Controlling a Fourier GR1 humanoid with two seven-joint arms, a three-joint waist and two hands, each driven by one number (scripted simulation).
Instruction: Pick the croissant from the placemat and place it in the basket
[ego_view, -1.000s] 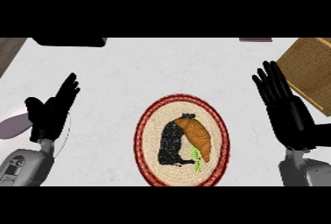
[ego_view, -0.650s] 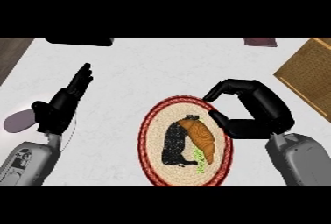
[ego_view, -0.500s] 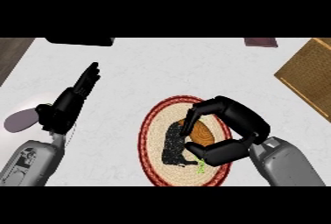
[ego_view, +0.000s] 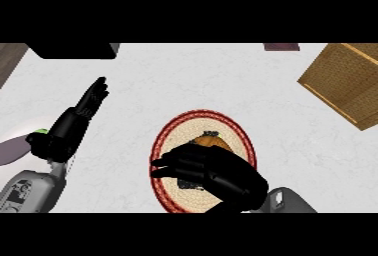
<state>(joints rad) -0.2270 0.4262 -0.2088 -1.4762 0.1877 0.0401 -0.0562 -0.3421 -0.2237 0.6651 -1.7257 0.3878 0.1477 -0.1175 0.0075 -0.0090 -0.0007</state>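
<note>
The croissant (ego_view: 210, 142) lies on a round woven placemat (ego_view: 164, 144) with a red rim, low in the middle of the head view. Only its orange top end shows; the rest is hidden under my right hand (ego_view: 215, 174). That hand lies across the placemat with its fingers stretched out past the croissant and pointing left. The basket (ego_view: 341, 83), square and woven brown, stands at the upper right, well apart from the hand. My left hand (ego_view: 70, 128) rests at the left, fingers straight and pointing up, holding nothing.
A pale plate (ego_view: 10, 149) with a small green thing (ego_view: 41, 132) sits at the left edge, beside my left hand. A dark block (ego_view: 74, 50) stands at the top left, and a small dark purple object (ego_view: 282, 46) at the top right.
My right hand swung from beside the basket down onto the placemat, reached across above the croissant, and now covers most of it. The left hand tilted slightly rightward.
</note>
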